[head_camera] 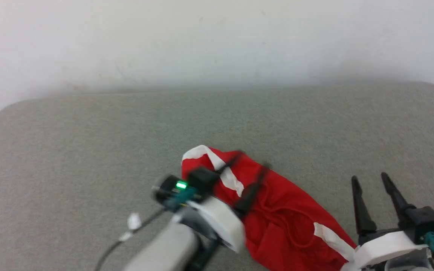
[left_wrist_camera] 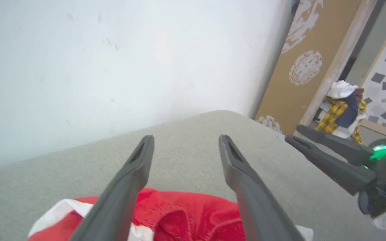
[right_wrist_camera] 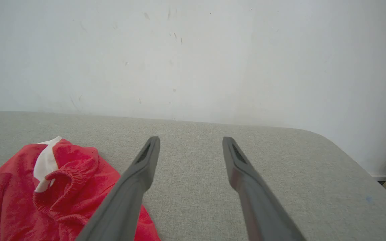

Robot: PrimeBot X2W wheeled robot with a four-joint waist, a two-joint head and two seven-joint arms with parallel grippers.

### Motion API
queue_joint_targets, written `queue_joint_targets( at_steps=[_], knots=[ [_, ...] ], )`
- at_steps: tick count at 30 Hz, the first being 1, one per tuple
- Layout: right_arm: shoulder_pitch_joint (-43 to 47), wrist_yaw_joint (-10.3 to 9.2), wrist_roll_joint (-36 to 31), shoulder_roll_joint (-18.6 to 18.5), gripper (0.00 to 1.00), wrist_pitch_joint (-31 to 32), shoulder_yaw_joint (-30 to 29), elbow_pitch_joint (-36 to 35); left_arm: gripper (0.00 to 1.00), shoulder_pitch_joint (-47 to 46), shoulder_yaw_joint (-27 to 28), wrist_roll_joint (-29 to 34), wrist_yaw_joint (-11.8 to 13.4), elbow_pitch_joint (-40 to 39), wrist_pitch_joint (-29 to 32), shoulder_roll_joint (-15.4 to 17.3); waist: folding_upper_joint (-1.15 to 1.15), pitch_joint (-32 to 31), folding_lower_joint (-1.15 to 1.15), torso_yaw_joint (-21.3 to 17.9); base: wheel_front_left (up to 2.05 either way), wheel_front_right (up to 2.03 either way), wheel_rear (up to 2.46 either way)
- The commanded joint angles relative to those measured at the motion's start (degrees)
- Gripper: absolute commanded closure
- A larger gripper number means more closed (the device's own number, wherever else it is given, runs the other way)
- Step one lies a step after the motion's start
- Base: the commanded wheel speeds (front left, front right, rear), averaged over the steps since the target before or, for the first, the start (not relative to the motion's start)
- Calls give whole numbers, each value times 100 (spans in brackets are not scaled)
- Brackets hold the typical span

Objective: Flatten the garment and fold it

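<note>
Grey upholstery (head_camera: 89, 131) bears the crumpled garment (head_camera: 285, 222) beneath the spread left pincer (head_camera: 252, 160).

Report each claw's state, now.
Left claw: open, holding nothing, over the shorts.
Right claw: open, holding nothing.

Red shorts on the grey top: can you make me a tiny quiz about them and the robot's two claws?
1. True or false: the red shorts lie smooth and flat on the grey surface.
2. Which one is over the shorts? A: left gripper. B: right gripper.
3. Fill in: the right gripper's fingers stand ____.
Key: 1 false, they are crumpled; 2 A; 3 open.
</note>
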Motion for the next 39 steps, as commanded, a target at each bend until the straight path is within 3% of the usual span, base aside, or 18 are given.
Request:
queue_joint_targets(
  at_steps=[1,9,15,19,29,34,39],
  knots=[
    [90,-6,-46,17,0,40,86,-35,0,-21,306,-42,198,-99,-220,267,-1,-270,0,341,0,0,0],
    [254,-6,-114,17,0,351,468,-120,0,831,1637,9,1021,-398,-786,1214,-1,-358,0,721,0,0,0],
    [233,-6,-183,-37,0,820,765,-152,0,1824,2166,400,1259,-873,-810,1260,-1,-255,0,941,0,0,0],
    [103,-6,-112,-306,0,1308,1103,-101,0,2128,2310,486,1209,-947,-811,1064,-1,-154,0,1086,0,0,0],
    [-785,-6,399,-1300,0,3383,2250,421,0,1960,2477,843,711,-751,-812,541,-1,175,0,1569,0,0,0],
    [-1060,-6,660,-1573,0,3923,2688,684,0,1912,2625,981,540,-637,-812,343,-1,272,0,1750,0,0,0],
    [-1193,-6,761,-1724,0,4013,2879,902,0,1902,2751,1116,395,-558,-812,179,-1,354,0,1841,0,0,0]
  ],
)
